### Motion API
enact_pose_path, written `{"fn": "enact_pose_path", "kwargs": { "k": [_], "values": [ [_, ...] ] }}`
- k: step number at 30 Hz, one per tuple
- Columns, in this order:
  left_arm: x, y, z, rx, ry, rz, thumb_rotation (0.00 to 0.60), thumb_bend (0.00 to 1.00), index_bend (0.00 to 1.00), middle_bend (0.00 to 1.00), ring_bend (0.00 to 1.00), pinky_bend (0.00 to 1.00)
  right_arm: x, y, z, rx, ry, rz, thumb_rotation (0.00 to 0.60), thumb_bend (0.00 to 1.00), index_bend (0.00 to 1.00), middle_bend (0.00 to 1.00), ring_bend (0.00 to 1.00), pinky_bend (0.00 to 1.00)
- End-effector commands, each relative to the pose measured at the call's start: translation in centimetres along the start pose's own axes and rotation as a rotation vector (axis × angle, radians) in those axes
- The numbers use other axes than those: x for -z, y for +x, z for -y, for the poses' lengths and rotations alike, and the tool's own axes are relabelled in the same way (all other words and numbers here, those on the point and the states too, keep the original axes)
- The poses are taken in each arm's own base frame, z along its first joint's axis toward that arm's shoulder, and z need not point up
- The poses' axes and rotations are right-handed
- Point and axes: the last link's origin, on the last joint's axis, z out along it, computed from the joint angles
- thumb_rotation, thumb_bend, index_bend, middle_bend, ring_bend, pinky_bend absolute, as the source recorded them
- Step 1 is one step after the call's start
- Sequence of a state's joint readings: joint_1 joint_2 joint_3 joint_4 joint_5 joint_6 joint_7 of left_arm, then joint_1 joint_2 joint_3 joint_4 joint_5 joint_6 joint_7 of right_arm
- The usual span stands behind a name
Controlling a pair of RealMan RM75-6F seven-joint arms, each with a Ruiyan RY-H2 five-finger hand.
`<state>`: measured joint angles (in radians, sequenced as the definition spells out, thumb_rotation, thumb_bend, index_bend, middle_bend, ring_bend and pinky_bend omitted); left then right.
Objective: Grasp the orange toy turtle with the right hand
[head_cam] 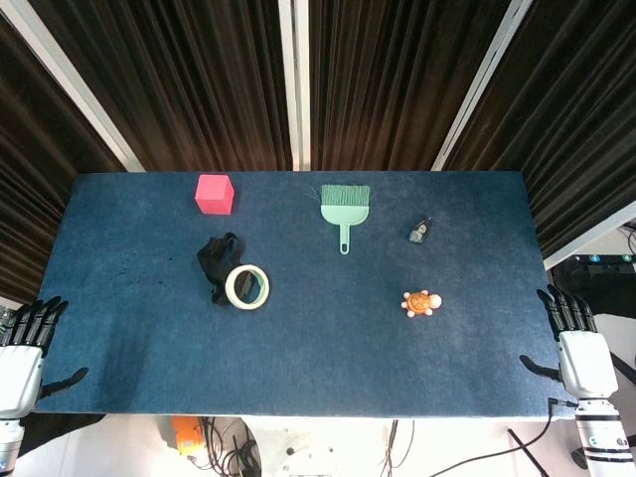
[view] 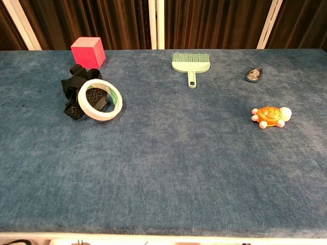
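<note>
Not yet started on the grasp: right hand [head_cam: 578, 348] parked off the lower right edge of the head view, beside the table's [head_cam: 298, 378] right rim, fingers spread and holding nothing. Left hand [head_cam: 22, 353] mirrored at the lower left edge, likewise released and empty. Neither hand visible in the chest view.

Orange toy turtle [head_cam: 420, 302] resting on the blue cloth in the right-centre of the head view, well apart from the right hand, up and to the left of it in the frame. Seen again in the chest view at the right edge [view: 270, 116], sitting upright on its pink feet, pale head toward the right. Nothing touching it.

Elsewhere on the table: small dark object [head_cam: 418, 232] above the turtle in the frame, green brush [head_cam: 345, 207] near the top centre, roll of tape [head_cam: 247, 286] leaning on a black strap [head_cam: 217, 260] at left-centre, pink cube [head_cam: 214, 194] at the upper left.

Step in hand, by judgement: the opening reach. Next move calls for lifting the right hand over the table edge, carrying it inward to above the turtle, keeping fingers apart, then lowering and closing around the shell. Low, rounded shell likely to slip from a shallow pinch, so fingers best placed on both flanks.
</note>
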<state>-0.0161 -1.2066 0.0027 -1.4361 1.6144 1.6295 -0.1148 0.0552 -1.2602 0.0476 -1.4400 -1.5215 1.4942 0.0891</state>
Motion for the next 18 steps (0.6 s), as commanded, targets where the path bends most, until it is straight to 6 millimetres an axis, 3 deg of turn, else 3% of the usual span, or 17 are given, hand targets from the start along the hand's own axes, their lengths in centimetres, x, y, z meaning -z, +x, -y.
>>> {"fn": "enact_pose_path", "kwargs": {
  "k": [1,10,16,18],
  "values": [
    [0.0,0.0,0.0,0.000,0.000,-0.001,0.600,0.00,0.07,0.04,0.00,0.05,0.0,0.0,0.0,-0.001,0.000,0.002,0.600,0.00,0.00,0.00,0.00,0.00],
    [0.0,0.1,-0.1,-0.001,0.000,-0.003,0.600,0.00,0.07,0.04,0.00,0.05,-0.7,0.1,0.5,0.013,0.031,0.043,0.600,0.00,0.00,0.00,0.00,0.00],
    [0.1,-0.1,-0.1,0.006,0.006,0.008,0.600,0.00,0.07,0.04,0.00,0.05,-3.0,0.8,2.4,0.089,0.092,0.082,0.600,0.01,0.00,0.00,0.00,0.00],
    [0.0,-0.2,0.0,0.005,0.005,0.011,0.600,0.00,0.07,0.04,0.00,0.05,-4.2,1.4,3.9,0.119,0.129,0.089,0.600,0.03,0.00,0.00,0.08,0.12]
  ]
}}
